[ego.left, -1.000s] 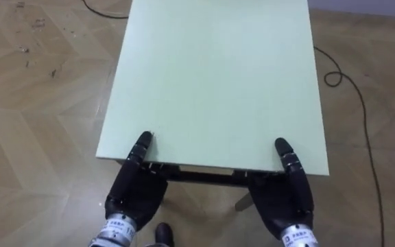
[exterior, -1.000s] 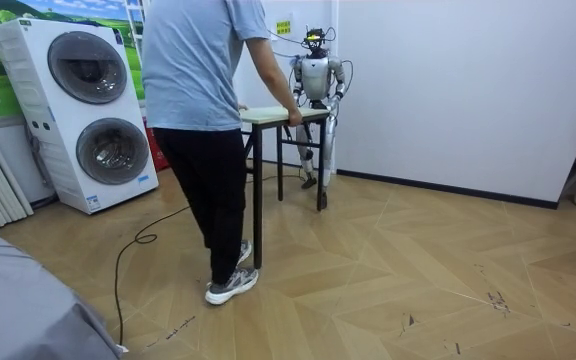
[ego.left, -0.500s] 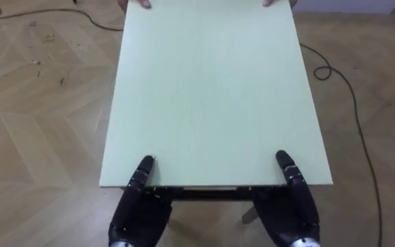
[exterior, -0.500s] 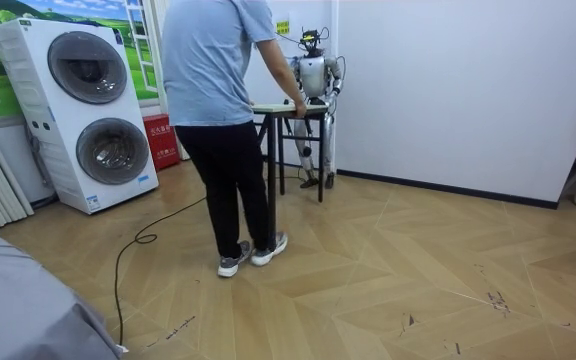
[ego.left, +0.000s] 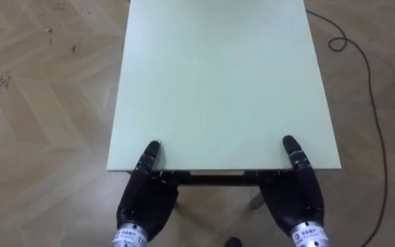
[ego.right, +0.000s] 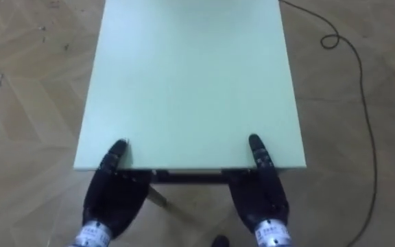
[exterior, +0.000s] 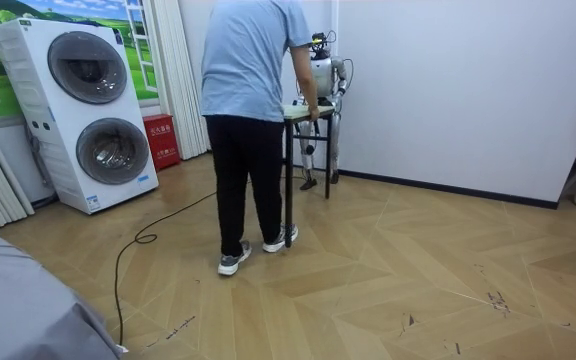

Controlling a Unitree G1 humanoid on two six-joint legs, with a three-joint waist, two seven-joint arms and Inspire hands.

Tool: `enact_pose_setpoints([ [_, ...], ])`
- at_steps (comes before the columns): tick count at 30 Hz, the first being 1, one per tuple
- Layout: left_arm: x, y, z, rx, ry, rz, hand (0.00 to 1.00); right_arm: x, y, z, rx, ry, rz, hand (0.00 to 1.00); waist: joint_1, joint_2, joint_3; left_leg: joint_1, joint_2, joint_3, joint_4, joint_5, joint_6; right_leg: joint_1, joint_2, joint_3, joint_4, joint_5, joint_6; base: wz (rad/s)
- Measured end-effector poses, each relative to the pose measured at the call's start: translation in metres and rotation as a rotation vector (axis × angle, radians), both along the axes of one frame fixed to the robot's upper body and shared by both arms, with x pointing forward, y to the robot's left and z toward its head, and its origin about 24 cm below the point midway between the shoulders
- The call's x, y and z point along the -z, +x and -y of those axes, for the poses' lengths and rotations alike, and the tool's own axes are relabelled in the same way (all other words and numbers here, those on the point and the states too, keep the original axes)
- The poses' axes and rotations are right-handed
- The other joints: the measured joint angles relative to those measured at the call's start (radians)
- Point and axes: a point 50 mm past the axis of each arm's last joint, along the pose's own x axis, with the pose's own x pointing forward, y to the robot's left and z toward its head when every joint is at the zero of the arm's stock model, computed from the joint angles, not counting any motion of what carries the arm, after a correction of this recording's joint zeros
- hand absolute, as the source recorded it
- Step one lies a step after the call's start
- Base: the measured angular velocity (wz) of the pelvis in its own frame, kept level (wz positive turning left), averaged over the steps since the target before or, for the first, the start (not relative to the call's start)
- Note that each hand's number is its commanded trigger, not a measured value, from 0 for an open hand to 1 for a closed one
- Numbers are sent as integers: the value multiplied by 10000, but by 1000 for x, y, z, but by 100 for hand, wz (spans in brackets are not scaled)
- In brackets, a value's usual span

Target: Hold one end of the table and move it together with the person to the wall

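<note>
fingers tucked under the near edge of the desk [ego.left: 218, 82], clasp impossible to tell; thumbs flat on top, left hand [ego.left: 146, 199] and right hand [ego.left: 297, 199] at its corners. person [exterior: 250, 100] holding the far end; open wood floor [exterior: 418, 280] around, wall [exterior: 448, 80] close behind, cable [ego.left: 370, 72] rightward.

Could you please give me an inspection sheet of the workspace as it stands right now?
Surface: pale green table, flat top.
Job's things: the table, held at its far end by a person.
Clutter: small specks on the wooden floor.
Hands: left hand and right hand at the table's near edge, thumbs on top.
Cables: dark cable on the floor, right of the table.
Surroundings: stacked washers, white wall.
</note>
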Motion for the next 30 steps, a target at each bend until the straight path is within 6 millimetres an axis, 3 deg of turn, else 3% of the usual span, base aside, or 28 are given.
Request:
enact_pose_setpoints([
  [2,2,-1,-1,-2,59,-107,100,3,-3,0,-66,8,-153,100,-11,-110,-2,-54,-227,36,-25,185,120,19,-209,87,-100,239,60,7],
  [5,7,-6,-2,-43,137,-329,100,8,-7,0,-109,52,-452,100,-80,-267,-23,-82,-486,104,-32,415,326,92,-334,653,-345,769,271,4],
  [7,9,-10,-3,-66,147,-476,100,11,-8,0,-179,65,-601,100,-177,-326,-25,-192,-578,252,-22,613,497,161,-358,1173,-734,1421,697,8],
  [9,10,-11,-3,-35,202,-542,100,13,-12,-1,-202,147,-761,100,-280,-343,-30,-229,-558,344,-186,868,580,219,-426,1638,-701,1690,1240,33],
  [10,10,-12,-3,110,295,-589,100,15,-17,0,-72,219,-878,100,-304,-376,-48,-180,-508,608,-381,1062,593,239,-684,1700,217,952,1553,43],
  [11,11,-12,-2,146,290,-606,100,16,-19,0,-6,239,-916,100,-316,-401,-58,-141,-497,763,-506,1159,592,302,-821,1753,706,510,1604,39],
  [12,11,-12,-2,199,319,-615,100,16,-21,1,35,268,-925,100,-323,-432,-76,-92,-484,1056,-735,1327,587,561,-1074,1889,1492,-290,1590,15],
  [13,11,-12,-2,191,339,-612,100,16,-21,1,31,272,-904,100,-241,-445,-85,-100,-505,1156,-851,1434,584,894,-1189,2106,1872,-868,1786,0],
  [15,11,-13,-1,139,298,-597,100,16,-20,-1,31,258,-866,100,-79,-483,-97,-97,-511,1208,-934,1516,528,1487,-1180,2282,1673,-1311,1918,-13],
  [18,11,-14,-3,39,432,-504,100,15,-20,-4,56,256,-831,100,226,-593,-109,-83,-522,1272,-1084,1637,384,1956,-852,2272,414,-1350,1877,-18],
  [19,11,-14,-3,40,479,-448,100,15,-20,-5,82,278,-823,100,281,-601,-110,-96,-484,1283,-1150,1696,347,2073,-767,2251,69,-1272,1752,-13],
  [25,10,-15,-7,-64,539,-247,100,15,-19,-9,1,312,-706,100,479,-829,-125,-69,-310,1208,-1398,1879,208,2393,-415,2132,-836,-911,1578,-1],
  [30,10,-15,-8,-77,512,-156,100,13,-17,-8,-82,254,-573,100,588,-878,-120,-58,-214,984,-1434,1870,159,2563,-331,1953,-1042,-893,1565,12],
])
